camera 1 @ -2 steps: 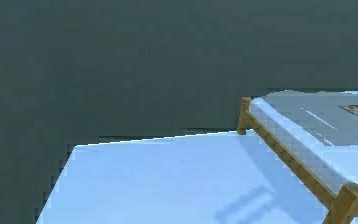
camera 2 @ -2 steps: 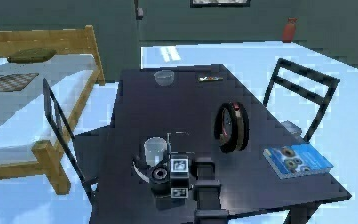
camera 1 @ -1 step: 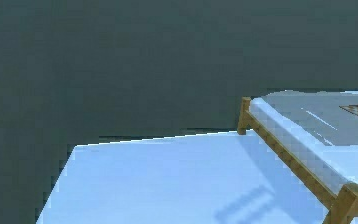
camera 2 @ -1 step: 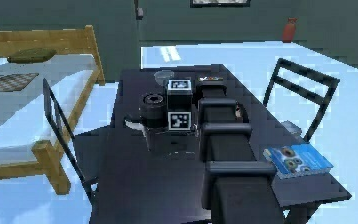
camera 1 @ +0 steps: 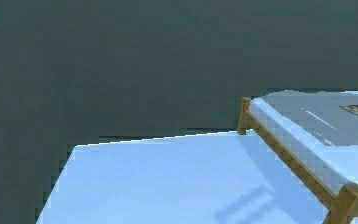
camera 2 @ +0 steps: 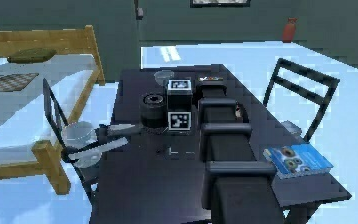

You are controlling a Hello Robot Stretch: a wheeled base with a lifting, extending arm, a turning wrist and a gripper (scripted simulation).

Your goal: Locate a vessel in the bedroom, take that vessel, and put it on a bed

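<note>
A pale round vessel [camera 2: 77,133] shows just past the left edge of the dark table [camera 2: 167,175], by a dark chair [camera 2: 53,108]. My gripper [camera 2: 95,143] reaches left from the arm [camera 2: 232,150], and its thin fingers end right at that vessel. I cannot tell whether it holds anything. A second pale bowl [camera 2: 164,77] stands at the table's far end, with a dark round part of my wrist nearer. The wooden-framed bed [camera 2: 32,85] with pale bedding lies to the left of the table. The same bed [camera 1: 312,130] shows at the forward view's right.
A blue book [camera 2: 299,160] lies on the table's right side. Another dark chair [camera 2: 299,85] stands beyond it. A red object [camera 2: 287,30] sits by the far wall. A dark wall [camera 1: 137,60] faces me across pale blue floor [camera 1: 167,180].
</note>
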